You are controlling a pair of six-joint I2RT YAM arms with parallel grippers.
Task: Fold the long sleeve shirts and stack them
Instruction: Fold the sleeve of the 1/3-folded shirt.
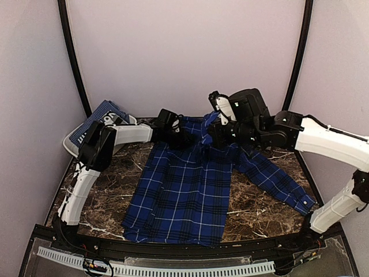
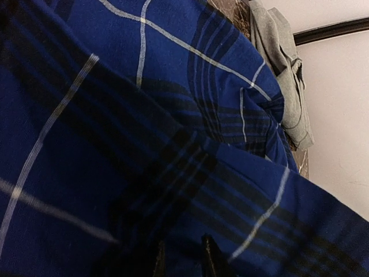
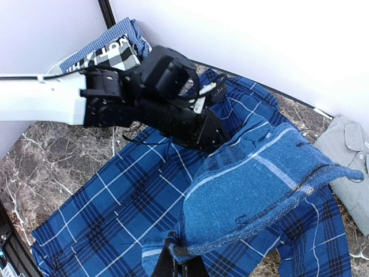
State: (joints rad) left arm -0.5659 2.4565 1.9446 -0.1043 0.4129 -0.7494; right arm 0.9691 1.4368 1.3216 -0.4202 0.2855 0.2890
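Woven blue-and-black plaid shirt [image 1: 184, 190] lies spread over the dark veined marble desk [image 1: 259, 202], centre frame. One raised fold is clamped in the right pincer [image 3: 176, 262]. Whether the left pincer [image 2: 184, 262], down on the cloth, is open or closed I cannot tell. At right lies a crumpled grey shirt [image 3: 346, 144].

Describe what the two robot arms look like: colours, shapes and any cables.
Both the left arm and the right arm have smooth white tubular links joined by chunky black joint housings. Each ends in a black angular wrist block with slim dark jaws. Thin black cables loop around the left arm's wrist, beside a small white fitting. No markings are readable.
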